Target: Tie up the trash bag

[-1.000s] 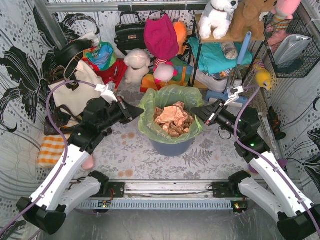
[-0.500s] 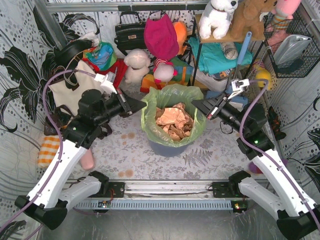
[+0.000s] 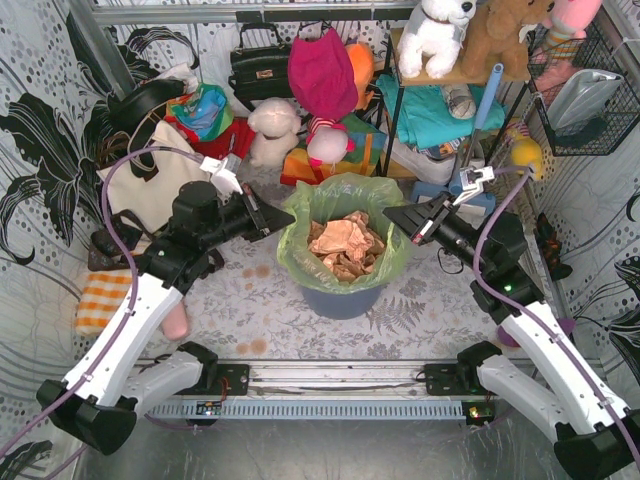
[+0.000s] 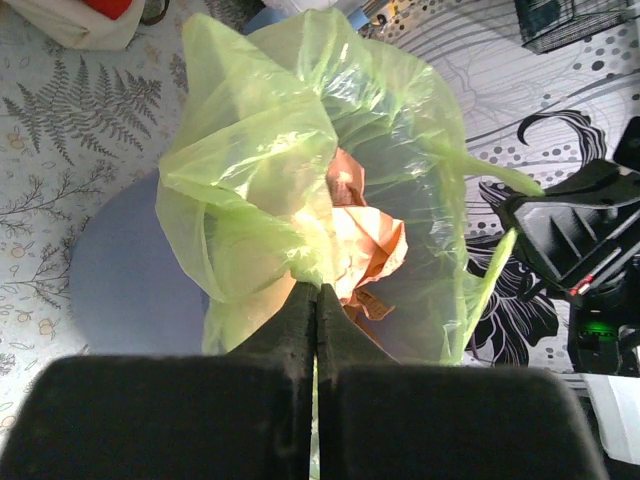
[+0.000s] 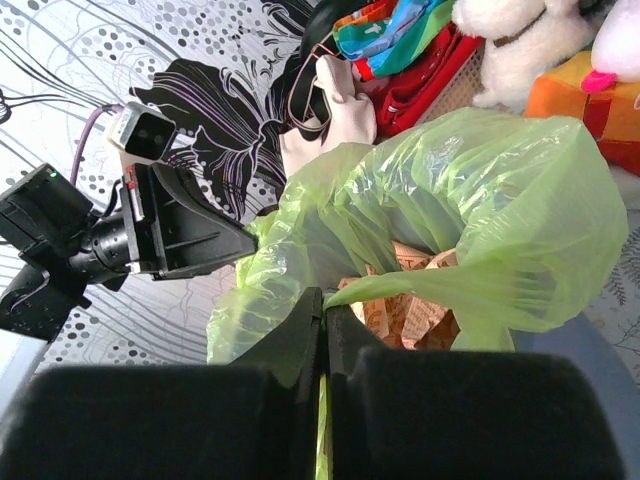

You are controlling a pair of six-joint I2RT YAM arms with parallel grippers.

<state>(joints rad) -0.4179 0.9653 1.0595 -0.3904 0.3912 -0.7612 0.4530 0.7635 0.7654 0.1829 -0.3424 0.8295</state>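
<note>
The left gripper (image 4: 317, 292) has its two black fingers pressed flat together, with a gathered fold of the trash bag (image 4: 270, 170) pinched at the very tips. The right gripper (image 5: 322, 298) is closed just as tight, a sliver of green film showing down the seam between its fingers and the bag's rim bunched at their ends. Each holds the rim on its own side of the opening, facing the other across it. The bag sits in the round blue-grey bin (image 3: 345, 298) in the middle of the table (image 3: 270, 310), its loose top puffed up above the bin and crumpled brown paper (image 3: 343, 243) lying inside. The film looks thin, soft and very light, probably slick too, so a narrow pinch could slide off and a sharp tug could stretch or tear it. The paper should add little weight. The best hold is likely where the fingers are now, on gathered rim at two opposite sides, with enough slack in each flap to cross them into a knot.
</note>
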